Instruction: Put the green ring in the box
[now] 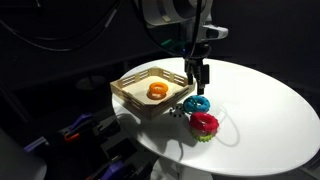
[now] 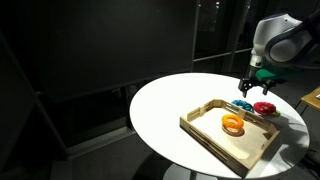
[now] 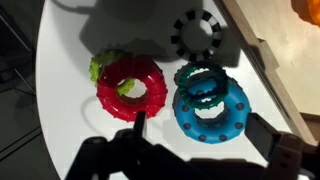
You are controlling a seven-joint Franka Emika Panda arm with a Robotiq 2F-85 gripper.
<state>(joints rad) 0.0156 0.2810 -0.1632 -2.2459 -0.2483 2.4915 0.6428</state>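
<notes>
A dark green ring (image 3: pixel 198 76) lies on top of a blue ring (image 3: pixel 212 108) on the white table. A light green ring (image 3: pixel 98 67) peeks out from under a red ring (image 3: pixel 132 88) beside them. My gripper (image 3: pixel 203 132) is open and hovers just above the blue ring, one finger on each side of it. In both exterior views the gripper (image 1: pixel 198 78) (image 2: pixel 250 85) hangs over the blue ring (image 1: pixel 197 103) next to the box (image 1: pixel 130 95) (image 2: pixel 215 142). The box holds an orange ring (image 1: pixel 157 91) (image 2: pixel 233 123).
A black-and-white striped ring lies between the rings and the box edge (image 3: pixel 262 50). The round white table (image 1: pixel 270 110) (image 2: pixel 165 105) drops off close beside the rings. The surroundings are dark.
</notes>
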